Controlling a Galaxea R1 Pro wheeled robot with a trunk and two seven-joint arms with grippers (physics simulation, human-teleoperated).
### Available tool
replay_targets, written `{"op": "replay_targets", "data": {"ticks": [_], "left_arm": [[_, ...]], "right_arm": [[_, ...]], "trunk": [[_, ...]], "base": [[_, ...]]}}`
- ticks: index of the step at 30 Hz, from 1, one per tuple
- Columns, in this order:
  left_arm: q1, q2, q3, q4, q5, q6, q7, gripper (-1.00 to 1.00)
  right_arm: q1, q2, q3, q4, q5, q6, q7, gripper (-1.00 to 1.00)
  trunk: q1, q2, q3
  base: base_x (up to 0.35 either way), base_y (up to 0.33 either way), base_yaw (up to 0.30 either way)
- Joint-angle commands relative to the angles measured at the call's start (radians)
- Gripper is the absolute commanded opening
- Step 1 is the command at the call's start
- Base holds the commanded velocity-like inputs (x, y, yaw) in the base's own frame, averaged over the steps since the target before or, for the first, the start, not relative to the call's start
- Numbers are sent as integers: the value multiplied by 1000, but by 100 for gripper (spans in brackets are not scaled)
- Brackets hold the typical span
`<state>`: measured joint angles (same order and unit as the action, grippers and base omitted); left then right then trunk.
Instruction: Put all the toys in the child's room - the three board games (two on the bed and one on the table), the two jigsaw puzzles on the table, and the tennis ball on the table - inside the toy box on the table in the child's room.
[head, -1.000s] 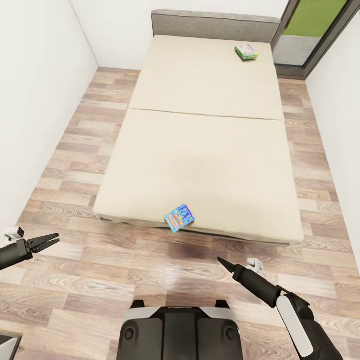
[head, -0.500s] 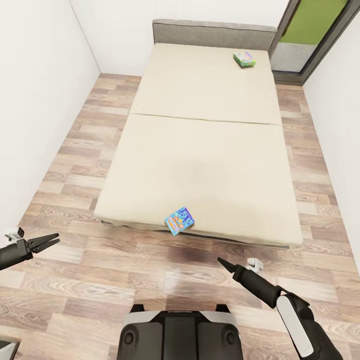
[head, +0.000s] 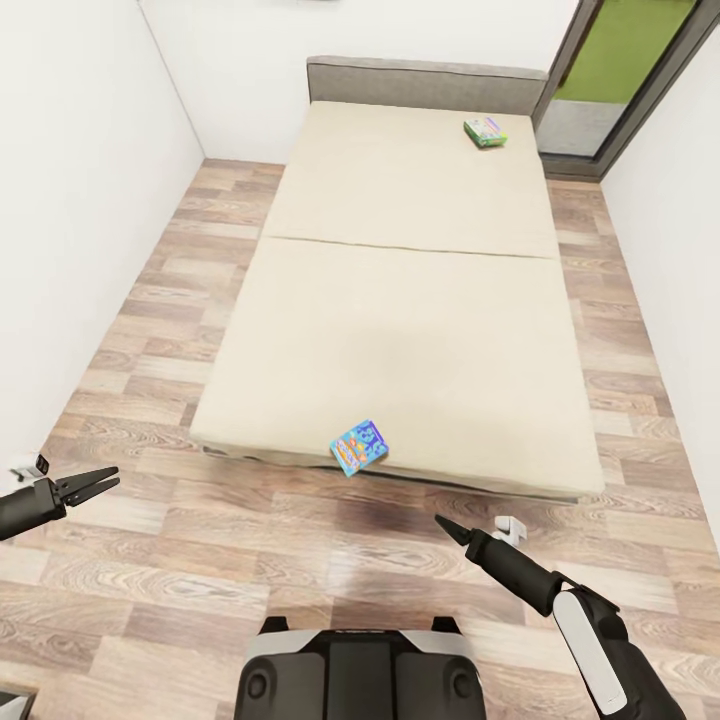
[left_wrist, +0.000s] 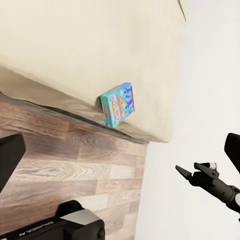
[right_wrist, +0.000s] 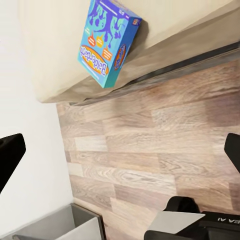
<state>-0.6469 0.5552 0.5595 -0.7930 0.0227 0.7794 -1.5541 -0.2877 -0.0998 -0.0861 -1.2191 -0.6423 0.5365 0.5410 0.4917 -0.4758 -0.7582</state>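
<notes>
A blue board game (head: 359, 447) lies at the foot edge of the beige bed (head: 400, 320), slightly overhanging it. A green board game (head: 486, 132) rests near the grey headboard, at the far right corner of the mattress. My left gripper (head: 100, 484) hovers over the floor, well to the left of the blue box, jaws apart and empty. My right gripper (head: 445, 527) hangs just in front of the bed's foot, right of the blue box, also open and empty. The blue box (left_wrist: 118, 105) appears in the left wrist view and, larger, as the same box (right_wrist: 107, 42) in the right wrist view.
White walls close in on the left and right of the bed, with wood-plank floor (head: 200, 560) strips beside it and in front. A grey-framed window (head: 620, 70) stands at the far right. My base (head: 360, 675) is below. A grey container's corner (right_wrist: 55, 222) shows on the floor side.
The whole head view has shifted, so the bed and both boxes sit lower in the picture and more of the back wall shows. Both grippers hold the same pose.
</notes>
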Motion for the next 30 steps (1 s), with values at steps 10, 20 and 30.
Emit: {"op": "replay_targets", "data": {"ticks": [10,20,30], "left_arm": [[0,-1,0,0,-1,11,-4,100],[0,-1,0,0,-1,11,-4,100],[0,-1,0,0,-1,11,-4,100]], "right_arm": [[-1,0,-1,0,-7,8,1,100],[0,-1,1,0,-5,-26,3,100],[0,-1,3,0,-5,-35,4,100]], "trunk": [[1,-1,15],[1,-1,32],[1,-1,48]], "base": [[0,0,0],[0,0,0],[0,0,0]]}}
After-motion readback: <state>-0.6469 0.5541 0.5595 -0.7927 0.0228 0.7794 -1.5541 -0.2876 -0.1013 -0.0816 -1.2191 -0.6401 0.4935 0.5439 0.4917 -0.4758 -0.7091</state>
